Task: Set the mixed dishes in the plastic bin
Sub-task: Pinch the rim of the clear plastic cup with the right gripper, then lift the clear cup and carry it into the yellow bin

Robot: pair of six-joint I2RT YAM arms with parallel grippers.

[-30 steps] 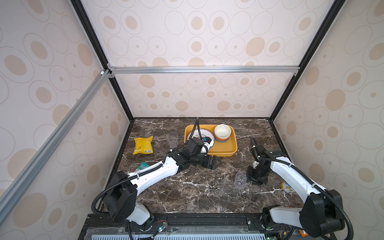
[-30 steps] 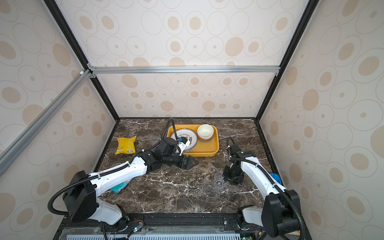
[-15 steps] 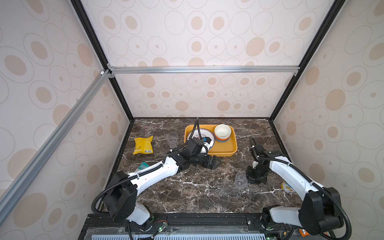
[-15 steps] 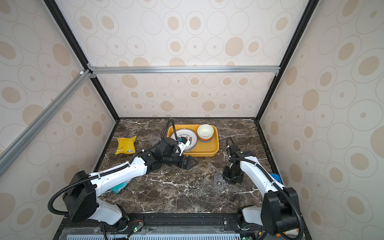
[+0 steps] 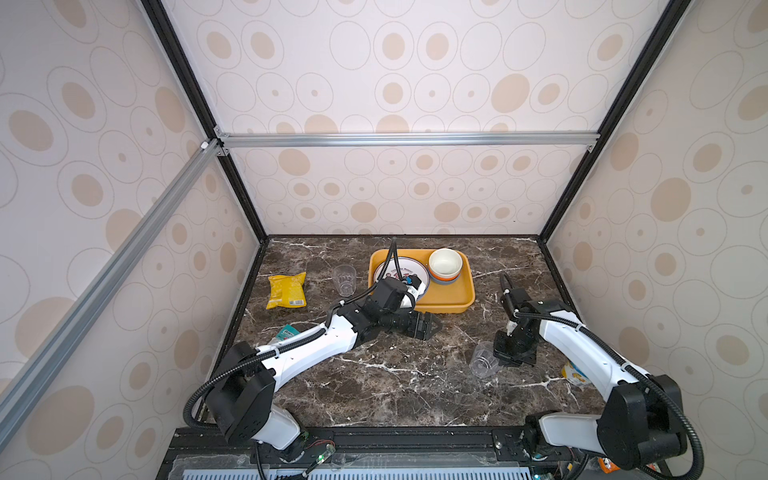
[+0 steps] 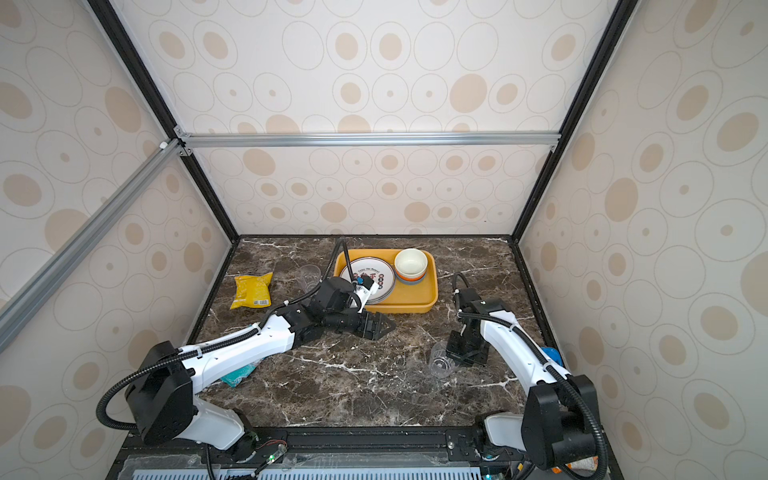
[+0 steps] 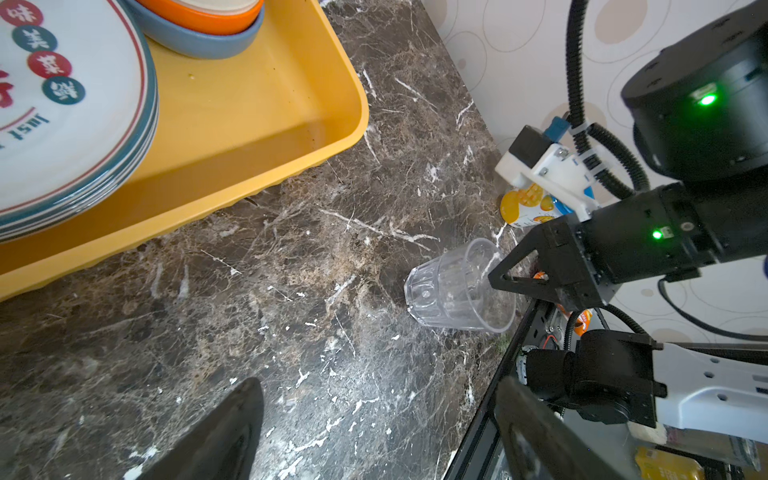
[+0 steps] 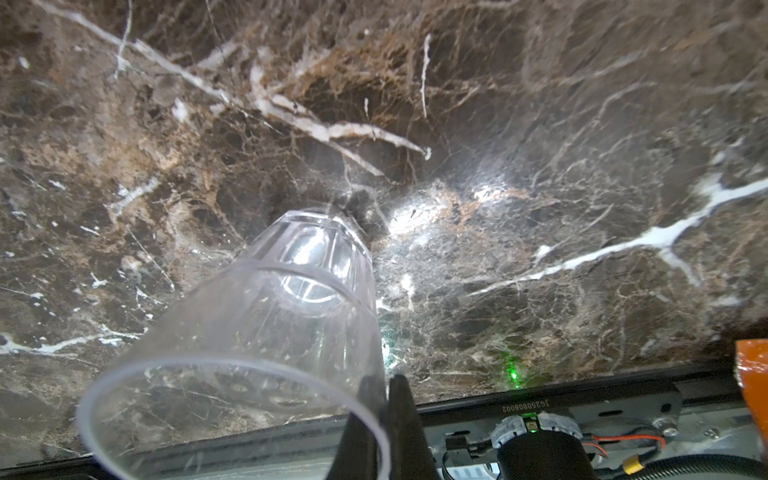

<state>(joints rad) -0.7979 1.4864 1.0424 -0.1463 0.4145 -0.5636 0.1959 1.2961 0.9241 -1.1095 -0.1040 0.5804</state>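
The yellow-orange plastic bin (image 5: 466, 300) (image 6: 432, 291) (image 7: 266, 124) stands at the back middle of the table. It holds stacked printed plates (image 5: 397, 270) (image 6: 368, 276) (image 7: 62, 124) and a stack of bowls (image 5: 445, 264) (image 6: 410, 264) (image 7: 199, 29). One clear cup (image 5: 344, 279) (image 6: 308, 276) stands upright left of the bin. Another clear cup (image 5: 483, 360) (image 6: 441, 360) (image 7: 453, 297) (image 8: 257, 332) stands upright on the marble at the front right. My right gripper (image 5: 500, 357) (image 6: 455, 357) (image 8: 384, 399) is shut on its rim wall, one finger inside, one outside. My left gripper (image 5: 432, 326) (image 6: 386, 326) (image 7: 378, 386) hangs open and empty before the bin.
A yellow snack bag (image 5: 286, 290) (image 6: 252, 289) lies at the back left. A teal packet (image 5: 286, 332) (image 6: 237, 376) lies under my left arm. An orange printed packet (image 5: 575, 374) (image 7: 525, 205) sits by the right wall. The table's black front rail (image 8: 540, 403) is in front of the held cup.
My right gripper's jaws have closed onto the front-right cup's rim, after shifting slightly toward it. The left arm has not moved.
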